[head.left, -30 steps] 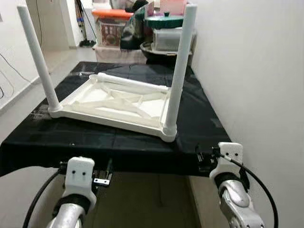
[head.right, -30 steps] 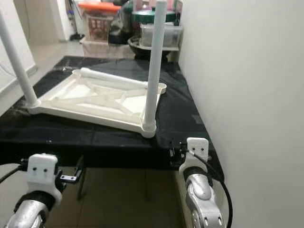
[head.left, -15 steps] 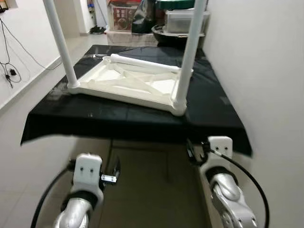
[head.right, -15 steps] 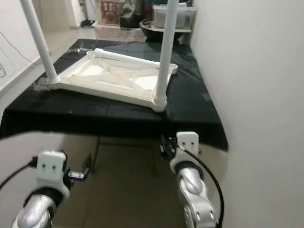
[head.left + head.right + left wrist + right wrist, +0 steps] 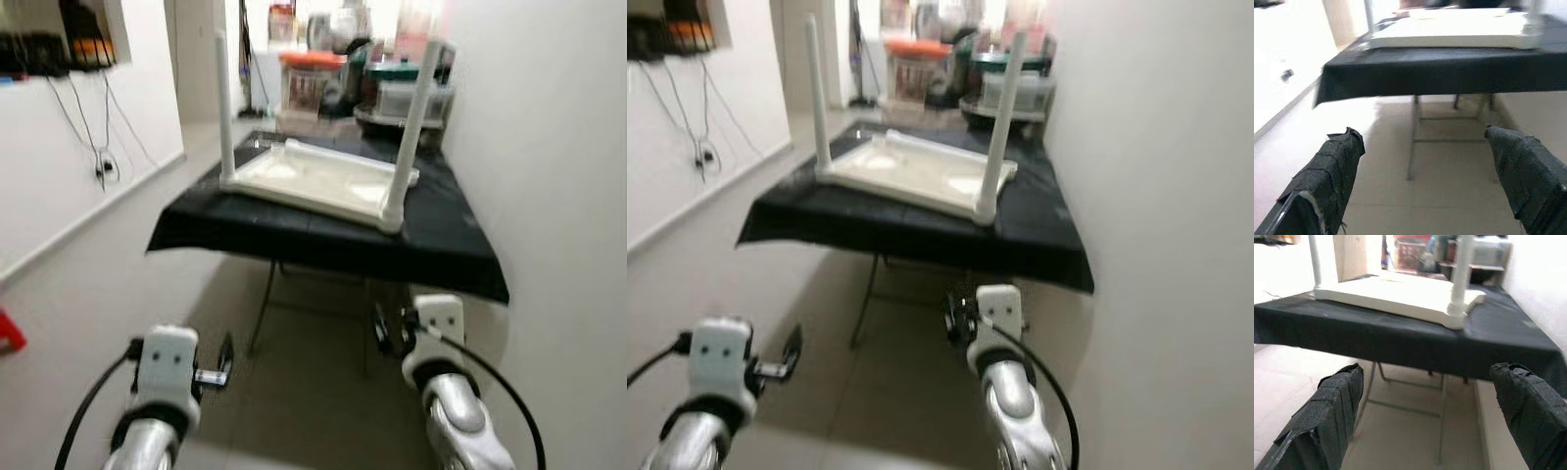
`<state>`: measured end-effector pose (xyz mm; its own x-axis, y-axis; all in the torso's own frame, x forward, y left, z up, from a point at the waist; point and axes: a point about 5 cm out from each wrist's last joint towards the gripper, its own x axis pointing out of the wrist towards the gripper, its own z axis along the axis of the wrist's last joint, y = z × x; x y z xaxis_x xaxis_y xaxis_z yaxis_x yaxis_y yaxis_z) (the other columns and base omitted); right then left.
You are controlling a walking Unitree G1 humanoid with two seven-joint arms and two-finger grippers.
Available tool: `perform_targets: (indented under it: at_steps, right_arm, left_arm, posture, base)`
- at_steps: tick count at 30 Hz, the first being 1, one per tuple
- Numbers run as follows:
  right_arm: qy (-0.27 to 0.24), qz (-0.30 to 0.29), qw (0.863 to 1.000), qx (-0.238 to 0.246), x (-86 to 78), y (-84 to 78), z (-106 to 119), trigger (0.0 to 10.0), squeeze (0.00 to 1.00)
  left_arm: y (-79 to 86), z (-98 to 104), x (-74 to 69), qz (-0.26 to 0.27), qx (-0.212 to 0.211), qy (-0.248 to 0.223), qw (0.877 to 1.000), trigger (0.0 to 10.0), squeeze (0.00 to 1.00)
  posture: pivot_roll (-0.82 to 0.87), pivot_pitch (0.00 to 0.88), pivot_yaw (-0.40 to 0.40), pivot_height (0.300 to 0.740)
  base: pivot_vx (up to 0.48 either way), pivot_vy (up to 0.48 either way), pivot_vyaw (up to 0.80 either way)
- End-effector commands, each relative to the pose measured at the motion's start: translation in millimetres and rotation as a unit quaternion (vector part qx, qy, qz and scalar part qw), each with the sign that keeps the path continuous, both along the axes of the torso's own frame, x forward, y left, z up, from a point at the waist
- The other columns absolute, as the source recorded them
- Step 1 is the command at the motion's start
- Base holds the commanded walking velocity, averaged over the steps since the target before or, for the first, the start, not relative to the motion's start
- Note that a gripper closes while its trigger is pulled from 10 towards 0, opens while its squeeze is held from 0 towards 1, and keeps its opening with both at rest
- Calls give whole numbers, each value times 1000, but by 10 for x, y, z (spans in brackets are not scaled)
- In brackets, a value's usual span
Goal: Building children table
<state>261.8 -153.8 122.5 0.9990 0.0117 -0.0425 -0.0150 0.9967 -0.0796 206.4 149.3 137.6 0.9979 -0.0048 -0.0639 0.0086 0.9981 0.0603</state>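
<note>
The white children's table (image 5: pixel 318 181) lies upside down on a black-covered table (image 5: pixel 323 245) ahead of me. Two of its white legs stand upright, one at the left corner (image 5: pixel 224 108) and one at the right corner (image 5: pixel 410 127). My left gripper (image 5: pixel 1420 134) and right gripper (image 5: pixel 1427 371) hang just above table-top height, well short of the black table's front edge. Both are open, their black fingers (image 5: pixel 1327 166) spread wide with nothing between them. The picture is somewhat blurred.
A white wall (image 5: pixel 549 157) runs close along my right. Storage boxes and bins (image 5: pixel 313 83) stand behind the table. Cables hang on the left wall (image 5: pixel 103 162), and a red object (image 5: pixel 6 331) lies on the floor at the far left. Tiled floor (image 5: pixel 304 392) lies between me and the table.
The whole view has pulled back: the black table and the white table now appear farther away and smaller, with more floor and left wall showing. Both grippers stay just above table-top height and open.
</note>
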Motion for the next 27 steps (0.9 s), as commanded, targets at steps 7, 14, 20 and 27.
perform_targets:
  at_steps: [7, 14, 20, 27]
  right_arm:
    - [2, 5, 1000, 0, 10, 30, -6, 10000, 0]
    - [-3, 12, 1000, -6, 3, 63, -1, 10000, 0]
    - [-5, 28, 999, -14, 14, 120, -9, 10000, 0]
    - [-3, 30, 999, -14, 17, 120, -22, 10000, 0]
  left_arm:
    - [-19, -6, 21, -4, 2, 1, 1000, 10000, 0]
    - [-27, -8, 31, -5, 1, -1, 1000, 10000, 0]
    - [-31, 9, 56, -11, 4, -10, 1000, 10000, 0]
    - [-13, 21, 57, -7, 9, -14, 1000, 10000, 0]
  posture:
    - [96, 11, -34, 740]
    - [95, 9, -35, 740]
    - [99, 3, -40, 740]
    - [99, 0, -37, 740]
  base:
    - [0, 0, -629]
    - [0, 0, -682]
    - [41, 0, 0]
    - [263, 0, 0]
